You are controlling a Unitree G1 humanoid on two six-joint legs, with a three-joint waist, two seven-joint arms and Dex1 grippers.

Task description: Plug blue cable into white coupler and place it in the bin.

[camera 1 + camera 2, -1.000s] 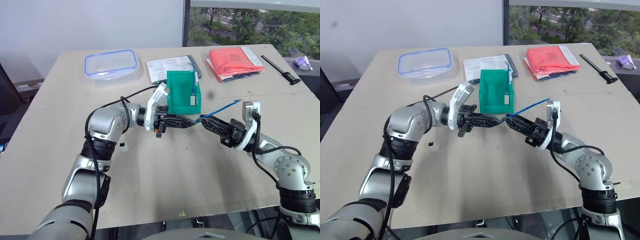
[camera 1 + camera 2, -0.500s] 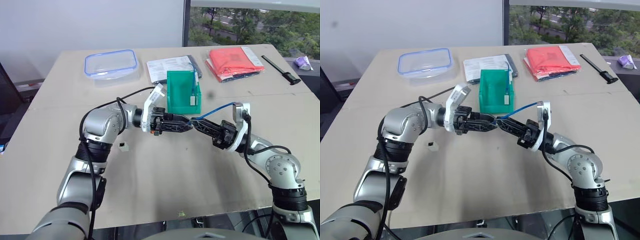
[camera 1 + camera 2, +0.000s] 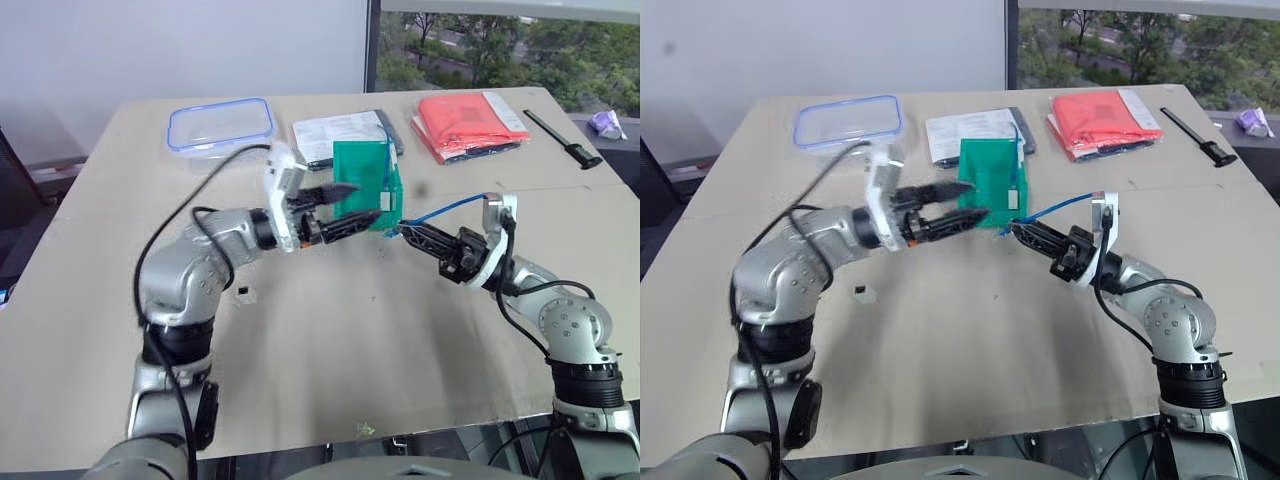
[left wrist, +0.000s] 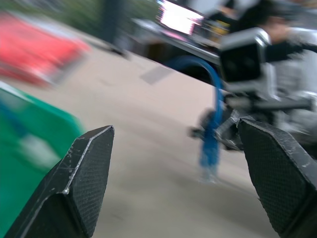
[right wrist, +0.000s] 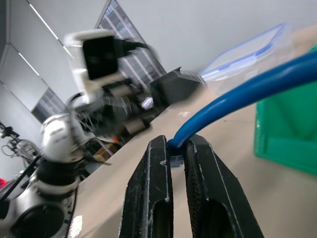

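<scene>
Tan surface (image 3: 330, 350) lies bare and wide nearest us, with a small white coupler (image 3: 243, 292) resting alone on it below our left arm, touched by neither hand. Our right gripper (image 3: 408, 232) has its fingers (image 5: 153, 183) pinched shut on the blue cable (image 3: 452, 208) near its plug end; from there the cable arches up and back over the right wrist, its long axis running roughly along that forearm. Our left gripper (image 3: 340, 205) hangs above the surface with its fingers (image 4: 81, 173) spread wide and holding nothing, pointing toward the right gripper and the green bin (image 3: 365, 175) just behind them. We judge the coupler sits nearer the left hand, down and back toward us from its fingertips, so that arm would need to drop and draw back and swing outward to reach it. Open room surrounds the coupler. Farther off lie a clear container (image 3: 220, 125), papers (image 3: 335, 132) and a red packet (image 3: 468, 122).
</scene>
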